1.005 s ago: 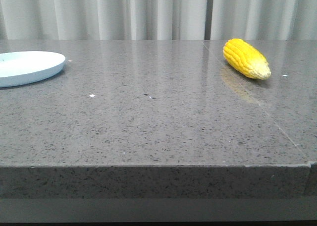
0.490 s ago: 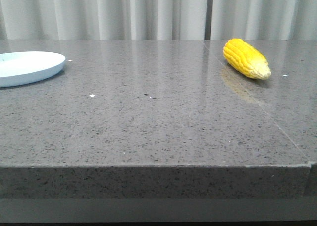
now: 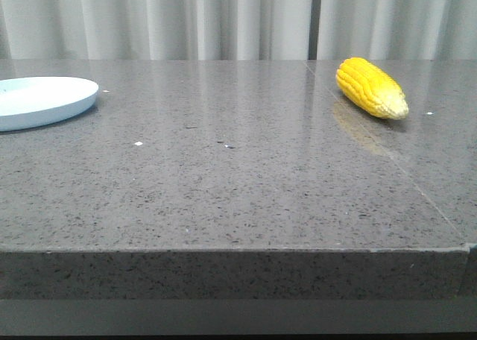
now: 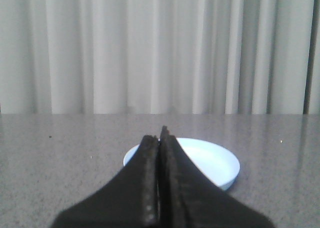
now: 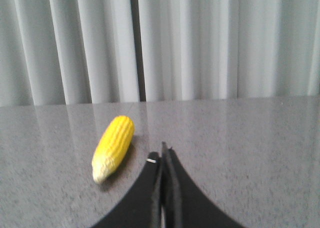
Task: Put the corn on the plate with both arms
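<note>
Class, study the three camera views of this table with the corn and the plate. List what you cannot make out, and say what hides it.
1. Plate: in the front view its left part is cut off by the picture's edge.
2. Plate's near rim: in the left wrist view, hidden behind the shut left pincer.
3. Both arms: absent from the front view; each wrist view shows only fingers, as with the right pincer.
4. Corn: its underside faces the table.

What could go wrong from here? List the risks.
The yellow corn cob lies bare on the glossy grey stone table; being rounded, it may roll when nudged. The right gripper is shut and must open first. The pale blue plate sits far across the table, so the carry is long.
</note>
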You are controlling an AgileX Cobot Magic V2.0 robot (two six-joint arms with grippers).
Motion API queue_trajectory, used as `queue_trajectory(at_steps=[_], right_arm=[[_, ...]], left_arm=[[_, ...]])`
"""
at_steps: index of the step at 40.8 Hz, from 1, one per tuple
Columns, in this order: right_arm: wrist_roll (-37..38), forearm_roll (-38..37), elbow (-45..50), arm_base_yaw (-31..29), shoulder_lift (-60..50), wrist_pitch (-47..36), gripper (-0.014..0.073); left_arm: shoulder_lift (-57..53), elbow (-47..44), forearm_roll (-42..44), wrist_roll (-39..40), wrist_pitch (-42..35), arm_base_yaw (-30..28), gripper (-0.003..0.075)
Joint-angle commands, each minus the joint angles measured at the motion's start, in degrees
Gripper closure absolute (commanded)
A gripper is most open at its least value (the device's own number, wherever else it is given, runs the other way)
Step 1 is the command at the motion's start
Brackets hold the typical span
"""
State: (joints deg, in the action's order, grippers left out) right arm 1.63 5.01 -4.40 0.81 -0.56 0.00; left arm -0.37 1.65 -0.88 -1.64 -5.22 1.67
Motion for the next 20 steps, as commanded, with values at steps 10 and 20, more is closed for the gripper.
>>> queue_trajectory(at_steps=[10, 20], right_arm=[[-0.7, -0.9, -21.4, -0.2, 8.2, 14.9, 0.0663], [-0.7, -0.9, -33.8, -0.2, 20.4, 25.0, 0.0663]], left_arm=[[2.8, 21.4, 0.0, 0.0, 8.8, -0.1, 0.0741], [14.7, 36.4, 0.9, 0.0, 24.7, -0.1, 0.0741]])
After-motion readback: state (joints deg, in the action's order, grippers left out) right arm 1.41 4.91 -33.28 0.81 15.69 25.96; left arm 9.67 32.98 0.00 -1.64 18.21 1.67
